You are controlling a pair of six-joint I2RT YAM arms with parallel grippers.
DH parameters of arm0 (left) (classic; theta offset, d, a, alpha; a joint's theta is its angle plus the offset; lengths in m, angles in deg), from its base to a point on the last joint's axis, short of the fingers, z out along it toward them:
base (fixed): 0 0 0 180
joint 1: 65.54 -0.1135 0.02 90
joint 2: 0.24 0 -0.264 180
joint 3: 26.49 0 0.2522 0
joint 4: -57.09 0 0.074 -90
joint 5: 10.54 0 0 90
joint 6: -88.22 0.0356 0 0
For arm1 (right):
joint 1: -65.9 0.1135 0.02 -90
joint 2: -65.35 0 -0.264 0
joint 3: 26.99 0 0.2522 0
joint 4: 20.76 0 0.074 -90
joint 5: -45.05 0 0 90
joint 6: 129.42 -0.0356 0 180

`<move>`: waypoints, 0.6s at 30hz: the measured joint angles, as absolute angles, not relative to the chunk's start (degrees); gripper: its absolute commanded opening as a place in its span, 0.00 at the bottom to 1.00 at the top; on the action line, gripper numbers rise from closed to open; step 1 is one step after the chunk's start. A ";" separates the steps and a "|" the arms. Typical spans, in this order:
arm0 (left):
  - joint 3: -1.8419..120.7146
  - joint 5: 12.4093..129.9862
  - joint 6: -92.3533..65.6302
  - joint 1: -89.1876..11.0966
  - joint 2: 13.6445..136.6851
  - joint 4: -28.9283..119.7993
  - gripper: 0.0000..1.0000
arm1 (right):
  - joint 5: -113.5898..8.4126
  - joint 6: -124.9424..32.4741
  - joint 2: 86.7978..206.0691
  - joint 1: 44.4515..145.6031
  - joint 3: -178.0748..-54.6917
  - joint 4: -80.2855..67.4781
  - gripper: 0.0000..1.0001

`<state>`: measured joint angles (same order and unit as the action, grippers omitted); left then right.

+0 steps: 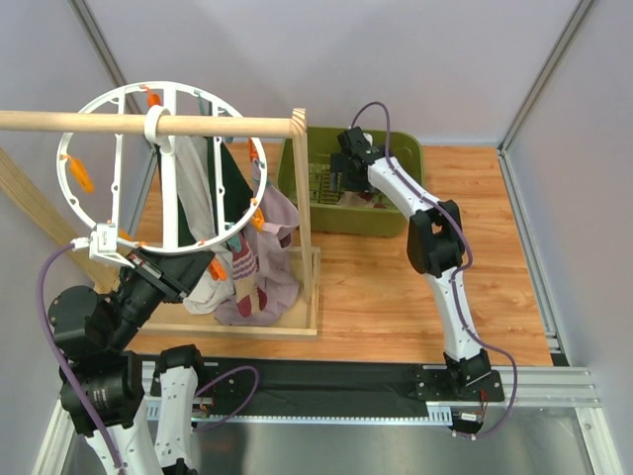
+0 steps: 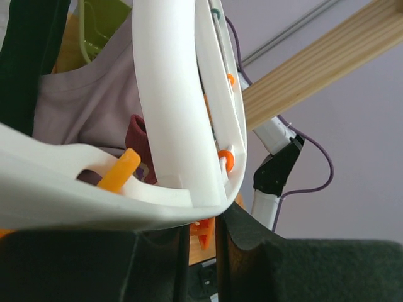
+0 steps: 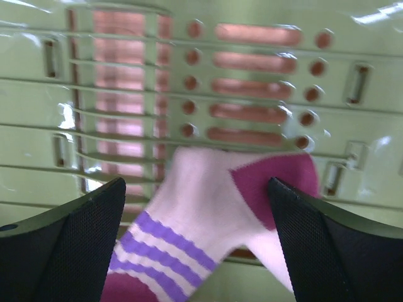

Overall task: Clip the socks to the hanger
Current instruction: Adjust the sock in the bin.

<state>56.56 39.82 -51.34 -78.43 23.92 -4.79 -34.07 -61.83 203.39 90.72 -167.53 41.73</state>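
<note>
1. Right gripper, jaws spread, hangs over green basket; sock lies just ahead between them, long axis slanting lower-left to upper-right across the gap.
2. Left gripper pinches hanger rim, well apart from sock.

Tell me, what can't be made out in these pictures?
- Top view: the inside of the basket, partly hidden by the right arm.
- Right wrist view: the sock is blurred, its lower end cut off by the frame edge.
- Left wrist view: the hanger crosses the frame, hiding most of the clothes behind.
</note>
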 measured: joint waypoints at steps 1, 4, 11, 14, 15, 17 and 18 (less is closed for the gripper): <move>56.54 39.89 -51.34 -78.43 23.94 -4.79 0.00 | -34.29 -61.90 203.89 90.89 -168.16 41.51 0.94; 56.54 39.95 -51.39 -78.43 23.94 -4.85 0.00 | -35.17 -62.56 205.84 91.11 -170.81 39.30 0.89; 56.85 40.11 -51.39 -78.43 24.01 -5.25 0.00 | -36.26 -65.55 208.57 91.29 -174.09 33.56 0.80; 56.85 40.13 -51.45 -78.43 24.01 -5.27 0.00 | -36.17 -65.59 210.82 91.51 -176.23 32.31 0.79; 56.85 40.13 -51.50 -78.43 24.01 -5.27 0.00 | -35.80 -65.44 211.63 91.68 -176.89 32.11 0.78; 56.85 40.13 -51.58 -78.43 24.01 -5.27 0.00 | -34.86 -64.89 213.18 92.27 -177.96 31.83 0.74; 56.85 40.13 -51.63 -78.43 24.01 -5.27 0.00 | -33.68 -64.13 213.62 92.80 -178.26 31.46 0.72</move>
<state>56.85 40.13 -51.63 -78.43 24.01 -5.27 -33.68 -64.13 213.62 92.80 -178.26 31.46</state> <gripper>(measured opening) 0.215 0.756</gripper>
